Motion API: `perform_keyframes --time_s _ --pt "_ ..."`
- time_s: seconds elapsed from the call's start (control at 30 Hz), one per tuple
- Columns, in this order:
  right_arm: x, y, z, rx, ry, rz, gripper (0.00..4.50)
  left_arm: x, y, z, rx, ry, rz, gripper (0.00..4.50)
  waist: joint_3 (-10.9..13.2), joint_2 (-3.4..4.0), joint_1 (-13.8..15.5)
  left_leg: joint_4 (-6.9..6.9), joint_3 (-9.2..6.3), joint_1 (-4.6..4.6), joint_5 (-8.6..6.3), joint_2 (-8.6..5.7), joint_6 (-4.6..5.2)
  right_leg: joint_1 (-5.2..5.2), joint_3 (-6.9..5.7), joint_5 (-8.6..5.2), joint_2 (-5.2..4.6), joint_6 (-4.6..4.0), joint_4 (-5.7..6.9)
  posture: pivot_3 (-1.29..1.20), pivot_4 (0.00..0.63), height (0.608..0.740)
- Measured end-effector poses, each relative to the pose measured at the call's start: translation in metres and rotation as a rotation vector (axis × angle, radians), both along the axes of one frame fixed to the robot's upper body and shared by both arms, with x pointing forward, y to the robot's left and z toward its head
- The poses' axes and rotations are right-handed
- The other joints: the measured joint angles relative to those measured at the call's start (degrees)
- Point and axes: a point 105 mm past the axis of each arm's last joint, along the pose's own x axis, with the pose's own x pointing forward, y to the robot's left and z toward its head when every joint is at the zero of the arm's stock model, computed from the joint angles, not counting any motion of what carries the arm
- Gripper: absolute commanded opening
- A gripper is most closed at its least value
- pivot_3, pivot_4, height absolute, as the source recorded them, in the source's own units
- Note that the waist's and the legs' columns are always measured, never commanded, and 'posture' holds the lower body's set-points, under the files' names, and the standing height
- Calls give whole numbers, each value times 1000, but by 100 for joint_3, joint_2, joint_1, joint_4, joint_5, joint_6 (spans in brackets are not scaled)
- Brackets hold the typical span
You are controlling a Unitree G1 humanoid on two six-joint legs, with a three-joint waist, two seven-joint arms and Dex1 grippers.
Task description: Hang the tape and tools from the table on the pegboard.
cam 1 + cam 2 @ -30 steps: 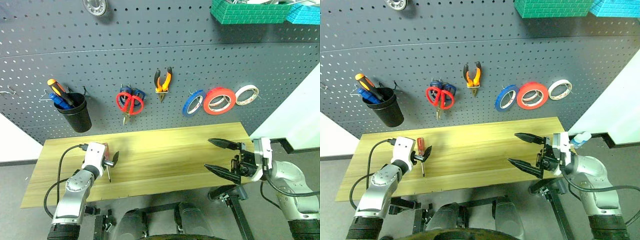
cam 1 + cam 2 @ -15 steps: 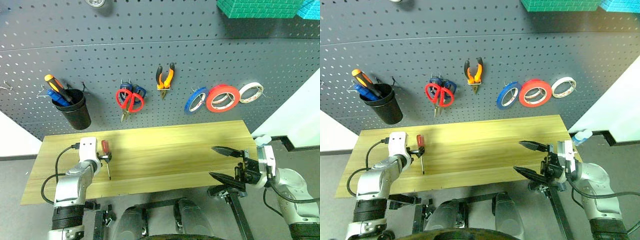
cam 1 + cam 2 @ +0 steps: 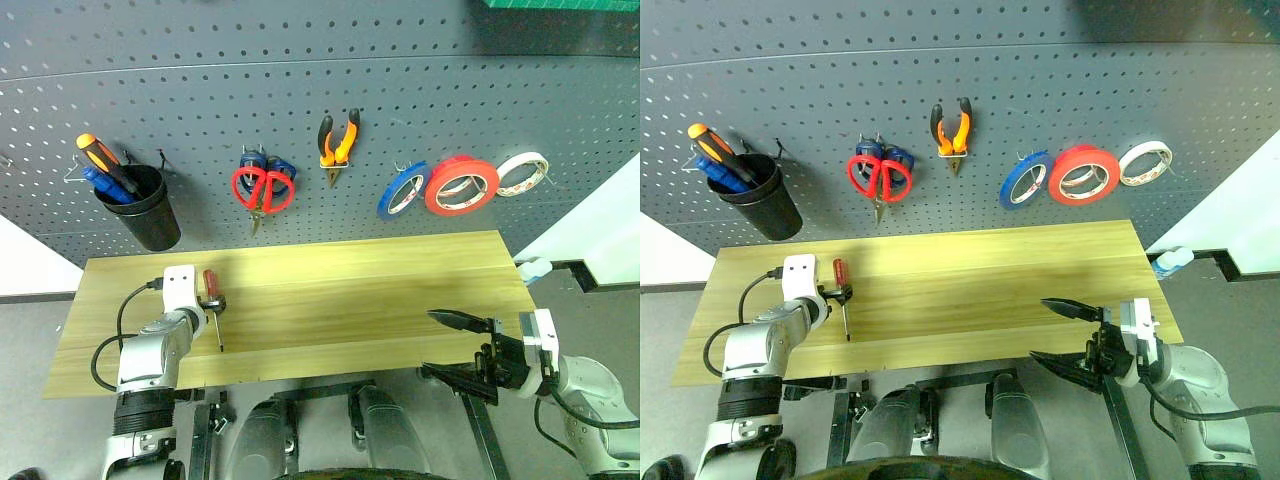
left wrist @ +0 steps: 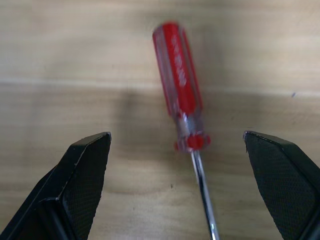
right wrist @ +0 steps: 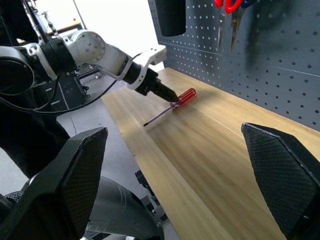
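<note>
One screwdriver point(image 4: 181, 95) on table point(image 3: 380, 290) — left gripper point(image 4: 177, 150) astride.

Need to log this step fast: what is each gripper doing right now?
Left gripper: open, straddling the red-handled screwdriver on the table, not gripping.
Right gripper: open, empty.

Tape rolls on my dark grey pegboard point(image 3: 300, 90): three, namely one blue roll point(image 3: 400, 191), one wide bright red roll point(image 3: 461, 185), one white-cored roll point(image 3: 522, 174).
Scissors: two pairs, red-handled point(image 3: 263, 190) and blue-handled point(image 3: 265, 163).
Orange-and-black pliers point(image 3: 338, 148): one.
Black cup point(image 3: 148, 210): one.
Slim red-handled screwdriver point(image 3: 212, 300) on light wooden desk point(image 3: 350, 300): one.
</note>
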Motion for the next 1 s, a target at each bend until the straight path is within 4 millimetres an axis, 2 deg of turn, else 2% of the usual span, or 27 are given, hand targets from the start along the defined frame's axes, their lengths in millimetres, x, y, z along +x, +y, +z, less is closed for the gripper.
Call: perform_keyframes --time_s 0.27,0.77,0.87,1.0 --pt "-7 -1 2 5 26 -19 4500 3 0 -2 -4 3 0 4440 123 -3 1 -2 -1 -34 4 0 6 -25 -6 0 -2 0 -9 -208 269 736" --pt "-15 5 12 -1 35 -37 4500 14 -1 -2 -10 -10 0 4440 209 -3 -6 -10 -5 -77 1 0 10 -55 -15 2 -5 2 -40 -232 276 736" --pt "-16 6 13 -1 38 -38 4500 18 -1 0 -8 -23 0 3863 211 -4 -7 -18 -4 -79 2 -1 10 -58 -15 2 -6 3 -46 -235 276 736" --pt "-16 8 16 4 39 -39 4500 21 -1 -2 -10 -22 6 2528 211 -4 -10 -33 -3 -77 3 -2 10 -60 -16 2 -6 3 -54 -235 277 736"
